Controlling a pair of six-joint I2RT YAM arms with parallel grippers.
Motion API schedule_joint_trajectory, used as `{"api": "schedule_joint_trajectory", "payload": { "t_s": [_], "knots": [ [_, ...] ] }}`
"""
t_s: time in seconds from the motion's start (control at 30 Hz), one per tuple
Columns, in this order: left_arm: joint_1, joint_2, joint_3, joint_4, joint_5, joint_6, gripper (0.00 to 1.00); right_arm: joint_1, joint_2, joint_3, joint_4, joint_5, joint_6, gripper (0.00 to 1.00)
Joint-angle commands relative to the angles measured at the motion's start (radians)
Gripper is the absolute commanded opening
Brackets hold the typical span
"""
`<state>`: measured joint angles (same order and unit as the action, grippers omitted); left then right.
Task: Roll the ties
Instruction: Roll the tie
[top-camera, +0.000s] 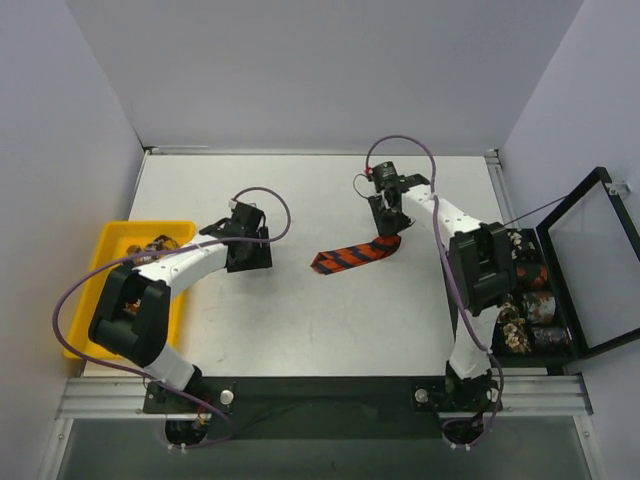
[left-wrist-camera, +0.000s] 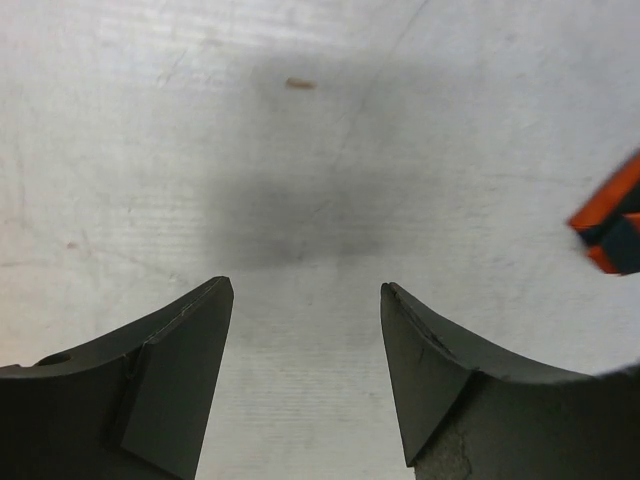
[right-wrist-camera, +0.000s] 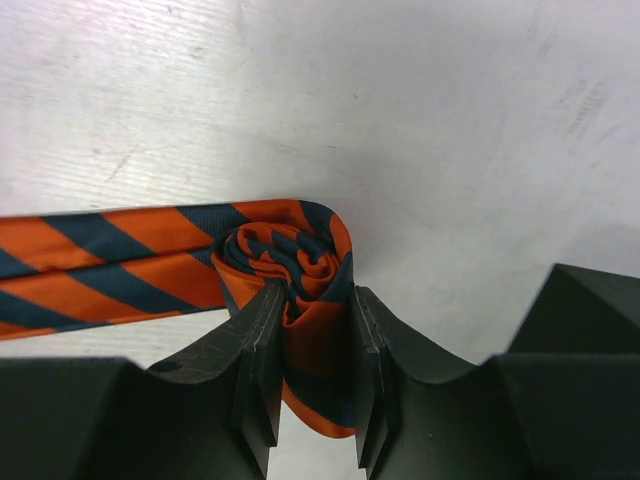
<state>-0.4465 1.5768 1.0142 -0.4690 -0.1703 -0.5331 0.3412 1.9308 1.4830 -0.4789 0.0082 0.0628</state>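
Yellow bin (top-camera: 110, 235): sits at the left edge of the table (top-camera: 300, 330), beside the left arm. We see brown patterned fabric (top-camera: 155, 243) inside, probably ties awaiting rolling, though it is too small to confirm.
Black case (top-camera: 565, 320): stands at the right edge with its lid open. Its compartments hold what look like finished rolls (top-camera: 527, 275).
Left gripper (left-wrist-camera: 305, 290): released, fingers spread wide over bare table, nothing between them. It hovers just left of the tie's free tip, which shows at the right edge of the left wrist view.
Striped tie (top-camera: 345, 257): orange with dark diagonal stripes, lying flat near table centre. It runs from the pointed free end on the left to the coil on the right.
Coil (right-wrist-camera: 285, 255): a few tight turns at the tie's right end, spiral face toward the right wrist camera.
Right gripper (right-wrist-camera: 310, 300): clenched on the coil, one finger on each side of it.
Step in hand: we judge rolling to be at an early stage, since most of the length lies unrolled.
Procedure: we advise turning the coil toward the free end under even pinch pressure, so the turns do not telescope sideways. We advise bringing the left gripper onto the flat length to tension it and hold its edges in line with the coil.
Risk: a slack tail may let the roll skew or spring loose at a regrasp.
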Motion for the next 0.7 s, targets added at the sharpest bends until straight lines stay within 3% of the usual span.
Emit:
{"api": "schedule_joint_trajectory", "payload": {
  "t_s": [0.0, 0.17, 0.4, 0.67],
  "knots": [
    [0.011, -0.041, -0.026, -0.039, -0.029, 0.053, 0.72, 0.061, 0.071, 0.08, -0.193, 0.323, -0.101, 0.0],
    [0.017, -0.081, -0.029, -0.057, -0.031, 0.059, 0.72, 0.163, 0.128, 0.129, -0.236, 0.591, -0.118, 0.0],
    [0.049, -0.156, -0.054, -0.086, -0.047, 0.073, 0.72, 0.268, 0.221, 0.178, -0.276, 0.814, -0.086, 0.0],
    [0.063, -0.204, -0.091, -0.082, -0.081, 0.064, 0.72, 0.347, 0.258, 0.142, -0.297, 0.834, 0.0, 0.0]
  ]
}}
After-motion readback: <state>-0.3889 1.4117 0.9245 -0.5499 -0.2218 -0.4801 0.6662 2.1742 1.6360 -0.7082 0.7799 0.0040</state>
